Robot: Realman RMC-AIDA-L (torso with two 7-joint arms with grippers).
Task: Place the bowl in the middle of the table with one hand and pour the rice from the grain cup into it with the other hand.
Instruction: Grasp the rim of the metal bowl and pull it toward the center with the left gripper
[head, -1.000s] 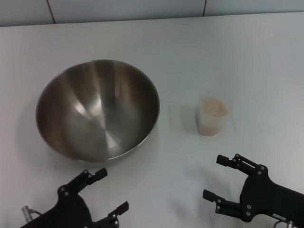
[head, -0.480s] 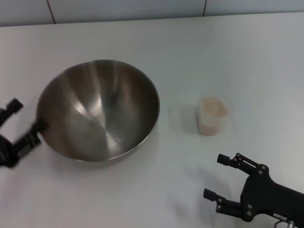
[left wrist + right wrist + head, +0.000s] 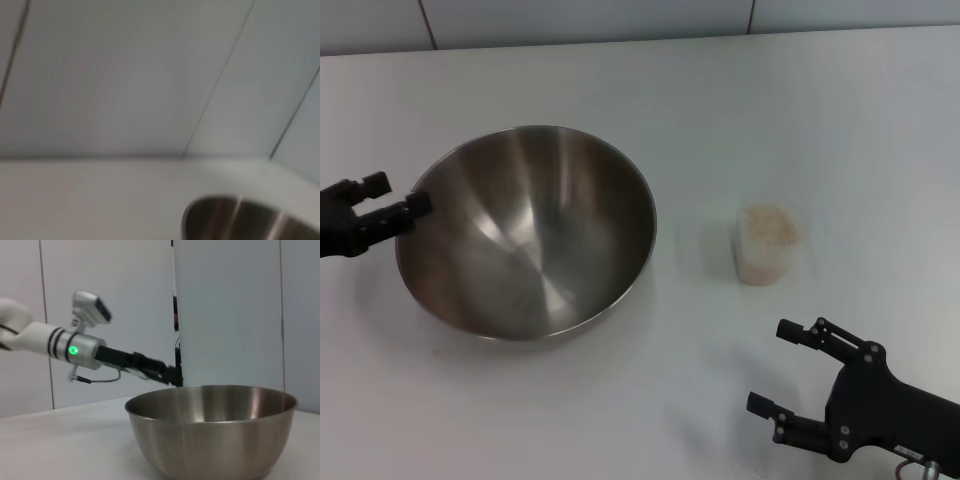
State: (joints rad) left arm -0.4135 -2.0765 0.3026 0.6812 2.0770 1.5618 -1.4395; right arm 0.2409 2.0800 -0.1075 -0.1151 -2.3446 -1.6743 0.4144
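The steel bowl [image 3: 525, 230] stands on the left half of the white table [image 3: 740, 110], empty; it also shows in the right wrist view as the bowl [image 3: 215, 432]. My left gripper [image 3: 397, 194] is open at the bowl's left rim, one fingertip [image 3: 417, 203] right at the rim; I cannot tell whether it touches. The grain cup [image 3: 766, 250] stands upright right of the bowl, filled with rice [image 3: 769, 225]. Near the front right edge, my right gripper [image 3: 770, 367] is open, holds nothing, and is well short of the cup.
Grey wall panels [image 3: 590, 18] run along the table's far edge. The left arm [image 3: 75, 347], with a green light, reaches across behind the bowl in the right wrist view. A part of the bowl's rim [image 3: 240, 212] shows in the left wrist view.
My left gripper has swung from the table's front edge out to the left and up to the bowl's left rim. The right gripper, bowl and cup have stayed put.
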